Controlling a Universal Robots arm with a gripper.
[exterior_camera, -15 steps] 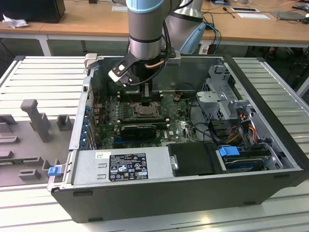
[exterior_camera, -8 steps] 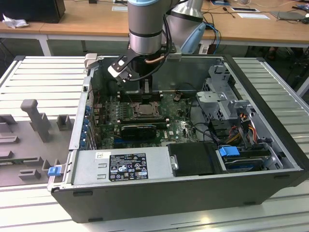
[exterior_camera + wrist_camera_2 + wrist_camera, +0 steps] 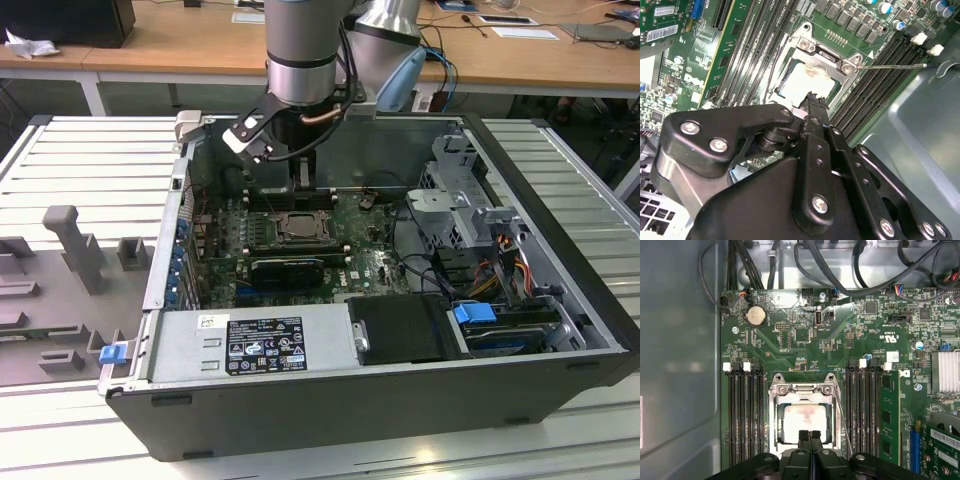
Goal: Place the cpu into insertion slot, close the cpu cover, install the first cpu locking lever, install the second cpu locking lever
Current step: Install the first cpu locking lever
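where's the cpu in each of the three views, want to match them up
exterior view: the cpu lies in the socket mid-motherboard, directly under the gripper.
second wrist view: pale square inside the cpu cover, just beyond the gripper.
first wrist view: pale square inside that cover, between the two banks of memory slots.
shared landmark: the silvery cpu cover framing it.

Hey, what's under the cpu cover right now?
The cpu shows through the cover's cut-out, pale top up. The slot beneath it is hidden, and the gripper, jaws shut, covers one edge.
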